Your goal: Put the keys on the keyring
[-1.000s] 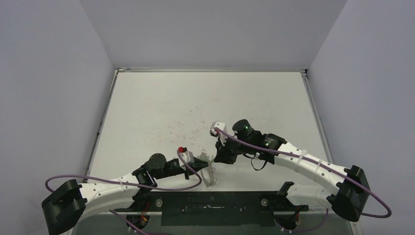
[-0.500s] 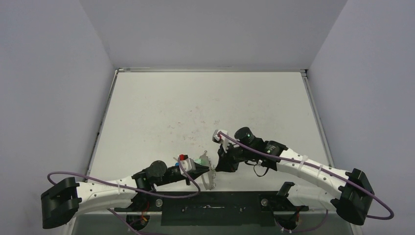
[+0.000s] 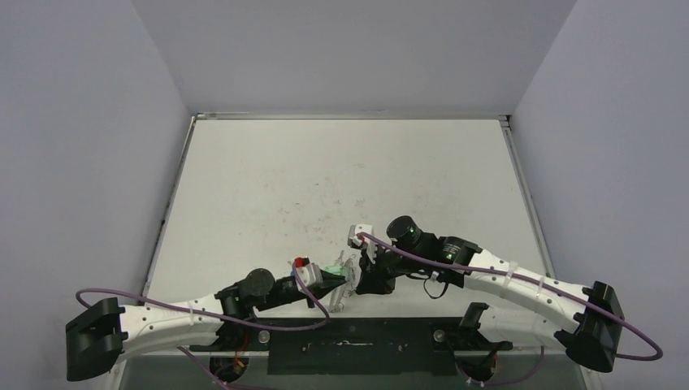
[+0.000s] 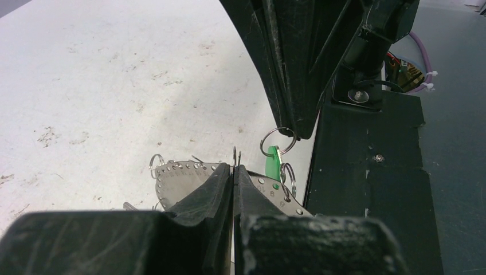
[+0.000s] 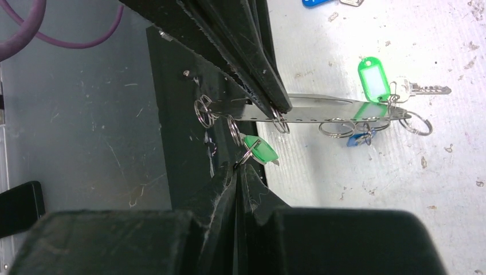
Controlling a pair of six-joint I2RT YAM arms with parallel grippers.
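Top view: the left gripper [image 3: 333, 276] and right gripper [image 3: 363, 275] meet tip to tip with the keyring [image 3: 344, 291] between them, probably so one steadies while the other threads

Left wrist view: the jaws are pressed together on the keyring rim. A green key [image 4: 273, 165] hangs just beyond the tips

Right wrist view: the jaws pinch that key's small ring, and the keyring lies just ahead

Noted: the keyring [image 5: 321, 114] is bright polished metal with a perforated rim. The keys [image 5: 373, 79] have glossy green or blue plastic tags and silvery blades. The right pincer [image 5: 236, 169] is scuffed matt black plastic. Beyond it, the worktop [image 5: 401, 189] is matt white and dirt-specked.
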